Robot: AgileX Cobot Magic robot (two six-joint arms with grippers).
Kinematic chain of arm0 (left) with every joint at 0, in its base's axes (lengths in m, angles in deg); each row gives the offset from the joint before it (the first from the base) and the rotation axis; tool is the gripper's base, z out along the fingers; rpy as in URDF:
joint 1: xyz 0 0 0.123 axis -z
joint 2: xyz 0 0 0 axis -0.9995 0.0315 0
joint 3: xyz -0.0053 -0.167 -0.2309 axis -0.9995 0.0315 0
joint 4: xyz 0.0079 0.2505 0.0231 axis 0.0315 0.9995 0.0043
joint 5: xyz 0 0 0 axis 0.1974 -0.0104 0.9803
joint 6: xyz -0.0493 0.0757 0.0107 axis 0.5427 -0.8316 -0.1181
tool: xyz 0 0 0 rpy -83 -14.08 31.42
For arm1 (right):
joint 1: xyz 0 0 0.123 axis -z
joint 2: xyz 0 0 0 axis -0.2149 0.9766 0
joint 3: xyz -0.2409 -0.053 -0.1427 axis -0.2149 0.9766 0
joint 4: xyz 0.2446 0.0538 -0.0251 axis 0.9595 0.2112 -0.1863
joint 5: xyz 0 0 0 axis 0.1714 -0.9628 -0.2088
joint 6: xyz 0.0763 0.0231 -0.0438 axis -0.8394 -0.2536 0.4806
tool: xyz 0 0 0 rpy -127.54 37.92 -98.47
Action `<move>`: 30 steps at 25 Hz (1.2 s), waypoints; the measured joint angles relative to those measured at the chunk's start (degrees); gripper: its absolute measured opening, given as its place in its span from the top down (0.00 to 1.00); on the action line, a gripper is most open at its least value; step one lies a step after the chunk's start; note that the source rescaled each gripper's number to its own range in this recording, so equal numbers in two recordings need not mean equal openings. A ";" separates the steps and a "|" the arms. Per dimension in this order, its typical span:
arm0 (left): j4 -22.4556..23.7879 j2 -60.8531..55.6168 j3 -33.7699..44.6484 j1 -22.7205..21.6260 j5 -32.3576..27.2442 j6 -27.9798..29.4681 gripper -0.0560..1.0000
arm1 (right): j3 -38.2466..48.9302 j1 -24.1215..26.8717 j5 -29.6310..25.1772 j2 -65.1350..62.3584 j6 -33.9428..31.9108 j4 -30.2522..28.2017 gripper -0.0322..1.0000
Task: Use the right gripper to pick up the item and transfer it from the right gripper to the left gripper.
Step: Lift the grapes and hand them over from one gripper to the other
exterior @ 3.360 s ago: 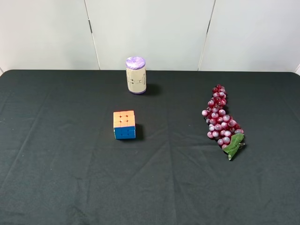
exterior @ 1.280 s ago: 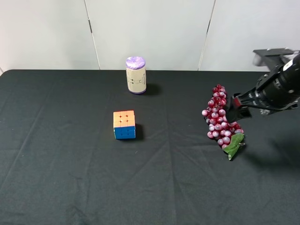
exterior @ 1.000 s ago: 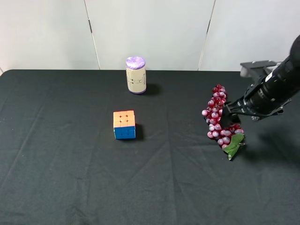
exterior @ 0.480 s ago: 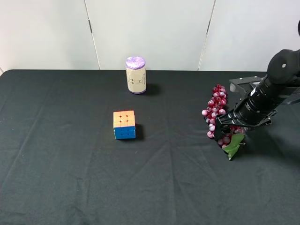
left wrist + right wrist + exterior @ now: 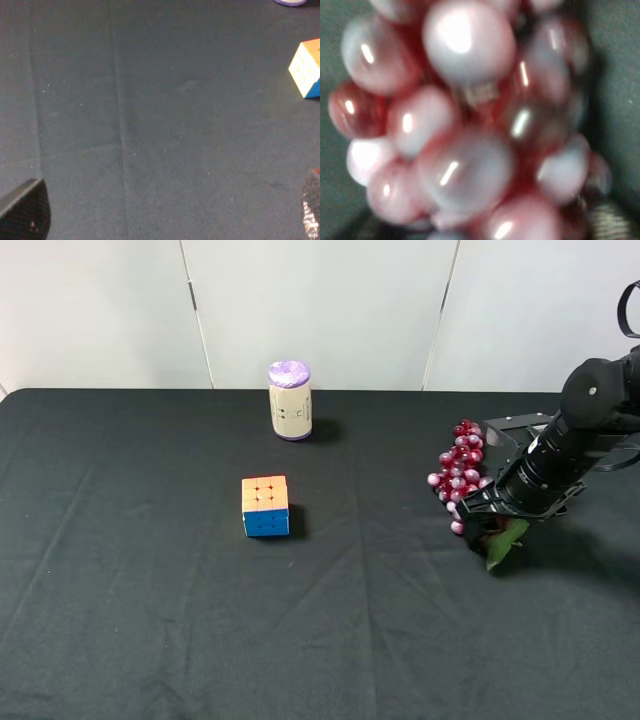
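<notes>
On the right of the tabletop (image 5: 150, 620), the item (image 5: 458, 462) lies flat, its near end under the right gripper (image 5: 488, 522), beside the green leaf (image 5: 497, 548). Whether those jaws are clenched cannot be told. The left gripper (image 5: 167, 214) shows jaws spread wide, holding nothing. The bunch is judged light, limp and glossy-slippery; it is best taken across its thick middle.

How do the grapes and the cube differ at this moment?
The grapes are a long red-pink bunch; the cube is a compact block, orange on top, blue in front. The right gripper sits over the grapes' near end; nothing touches the cube. Both lie on the black table.
</notes>
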 joint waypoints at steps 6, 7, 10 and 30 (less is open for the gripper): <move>0.00 0.00 0.00 0.00 0.00 0.00 0.00 | -0.06 0.00 -0.02 0.00 0.00 0.06 0.97; 0.00 0.00 0.00 0.00 0.00 0.00 0.00 | -0.06 0.00 -0.02 0.00 0.00 0.06 0.97; 0.00 0.00 0.00 0.00 0.00 0.00 0.00 | -0.14 0.00 -0.14 0.00 0.00 0.06 0.97; 0.00 0.00 0.00 0.00 -0.07 0.00 0.00 | -20.89 0.00 -29.42 -14.11 -1.46 0.93 0.97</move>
